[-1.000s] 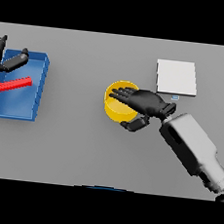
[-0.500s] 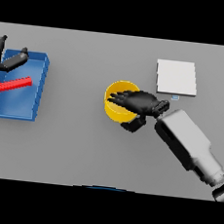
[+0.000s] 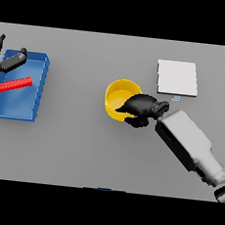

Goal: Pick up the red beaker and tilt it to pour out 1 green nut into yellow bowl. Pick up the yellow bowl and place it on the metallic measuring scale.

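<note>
The yellow bowl (image 3: 118,96) stands on the grey table near the middle. My right hand (image 3: 141,107) is at its right rim, fingers curled over the rim and thumb below its side, gripping it. The metallic measuring scale (image 3: 177,77), a flat pale square, lies behind and to the right of the bowl. My left hand (image 3: 2,61) is at the far left, over the back corner of a blue tray, fingers relaxed. No green nut shows; the red beaker (image 3: 11,85) lies in the tray.
The blue tray (image 3: 33,95) sits at the table's left side with the red beaker lying across it. My right forearm (image 3: 189,144) stretches from the lower right toward the bowl.
My right hand has lowered and curled its fingers over the bowl's right rim, closing on it. The bowl, tray and left hand have stayed in place.
</note>
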